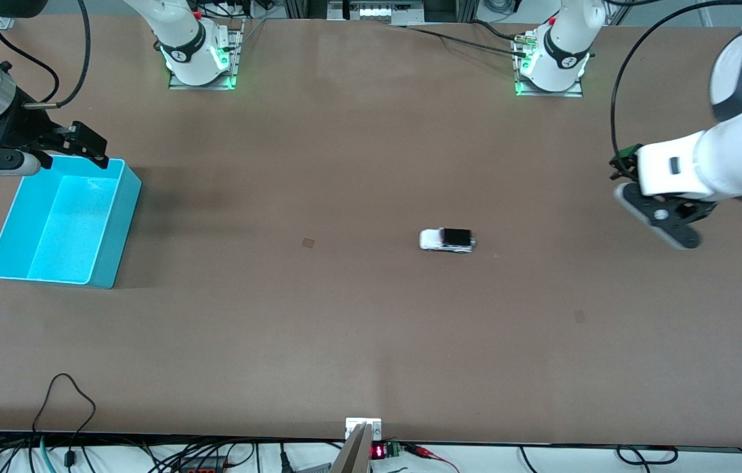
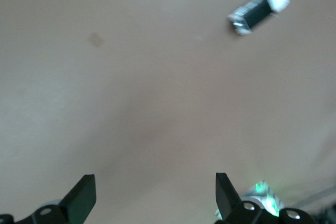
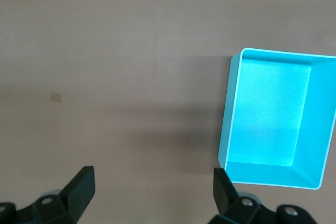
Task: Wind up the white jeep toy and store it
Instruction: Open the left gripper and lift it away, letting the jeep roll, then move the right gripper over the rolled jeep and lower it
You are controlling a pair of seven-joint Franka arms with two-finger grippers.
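Observation:
The white jeep toy (image 1: 447, 240), tiny with a black ribbed roof, stands on the brown table near the middle; it also shows in the left wrist view (image 2: 259, 10). The cyan bin (image 1: 13, 217) stands open and empty at the right arm's end of the table, and shows in the right wrist view (image 3: 230, 129). My left gripper (image 1: 665, 225) hangs in the air over bare table toward the left arm's end, apart from the jeep; its jaws are open and empty (image 2: 155, 184). My right gripper (image 1: 39, 154) hovers over the bin's rim nearest the robots' bases, open and empty (image 3: 152, 179).
Two small tan marks lie on the table, one (image 1: 308, 242) between bin and jeep, one (image 1: 579, 316) nearer the front camera than the jeep. The arm bases (image 1: 197, 59) (image 1: 551, 62) stand along the table's edge. Cables run by the front edge.

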